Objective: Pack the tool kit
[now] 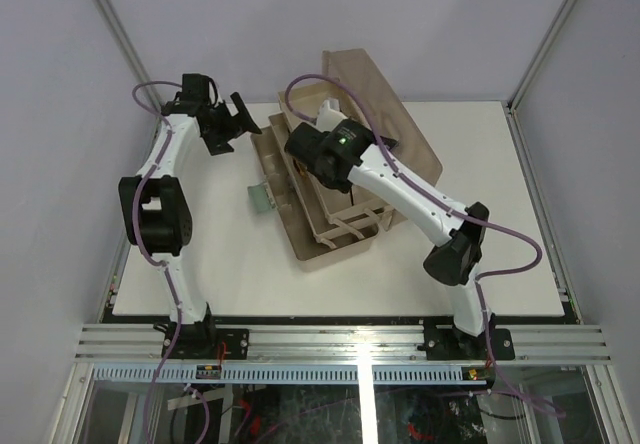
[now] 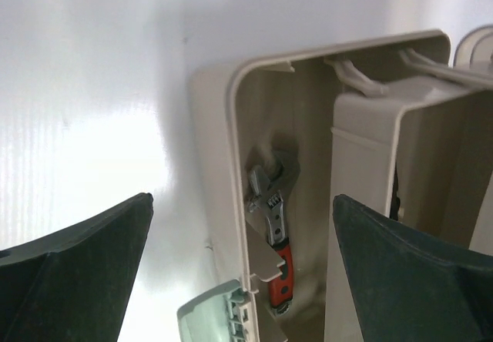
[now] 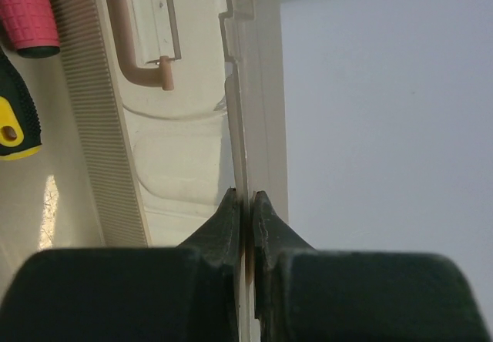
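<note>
Pinched thin between right gripper (image 3: pixel 246 197) jaws, box lid's edge, probably to steady open tool box (image 1: pixel 300 229) mid-frame; upper left, left gripper (image 1: pixel 232 122) hovering wide-jawed above stowed wrench (image 2: pixel 271 219).

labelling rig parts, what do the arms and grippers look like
The left arm and right arm have white links, bulky black joints and a looping purple cable each. The left gripper and right gripper have black wedge-shaped fingers. A green light glows on the right wrist.
</note>
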Robot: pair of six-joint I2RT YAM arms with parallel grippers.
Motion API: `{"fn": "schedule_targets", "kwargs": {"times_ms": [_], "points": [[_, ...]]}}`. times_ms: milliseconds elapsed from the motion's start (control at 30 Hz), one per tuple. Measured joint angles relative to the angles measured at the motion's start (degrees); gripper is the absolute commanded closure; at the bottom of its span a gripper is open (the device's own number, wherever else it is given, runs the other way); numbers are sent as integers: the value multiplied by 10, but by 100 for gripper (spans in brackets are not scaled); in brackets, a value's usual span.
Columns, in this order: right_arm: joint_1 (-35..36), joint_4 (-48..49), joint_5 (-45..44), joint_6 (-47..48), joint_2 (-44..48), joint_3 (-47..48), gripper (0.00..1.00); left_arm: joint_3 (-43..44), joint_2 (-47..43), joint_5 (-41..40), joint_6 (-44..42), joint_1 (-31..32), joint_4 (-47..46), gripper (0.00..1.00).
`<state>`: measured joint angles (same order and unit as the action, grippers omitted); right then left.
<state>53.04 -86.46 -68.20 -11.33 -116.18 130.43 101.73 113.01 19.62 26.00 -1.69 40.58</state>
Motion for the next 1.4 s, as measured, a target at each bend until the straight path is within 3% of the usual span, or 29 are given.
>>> {"fn": "schedule_targets", "kwargs": {"times_ms": [300, 633, 733, 867, 933, 1033, 1200, 1400], "points": [[63, 41, -78, 34, -10, -45, 100, 0, 22, 10, 10, -66, -1, 0], [134, 116, -172, 91, -50, -93, 98, 0, 24, 10, 10, -83, -1, 0], [157, 129, -204, 101, -78, -96, 80, 0, 24, 12, 10, -83, -1, 0], [184, 161, -207, 97, -111, -96, 28, -2, 24, 13, 10, -85, -1, 0], [201, 197, -183, 88, -127, -97, 15, -5, 24, 13, 10, -85, -2, 0], [222, 219, -175, 94, -135, -91, 8, -10, 24, 12, 9, -86, -1, 0], [236, 291, -119, 107, -125, -81, 5, -12, 24, 8, 9, -91, -1, 0], [238, 386, 72, 106, -71, -79, 3, -12, 24, -23, 10, -116, -2, 0]]}}
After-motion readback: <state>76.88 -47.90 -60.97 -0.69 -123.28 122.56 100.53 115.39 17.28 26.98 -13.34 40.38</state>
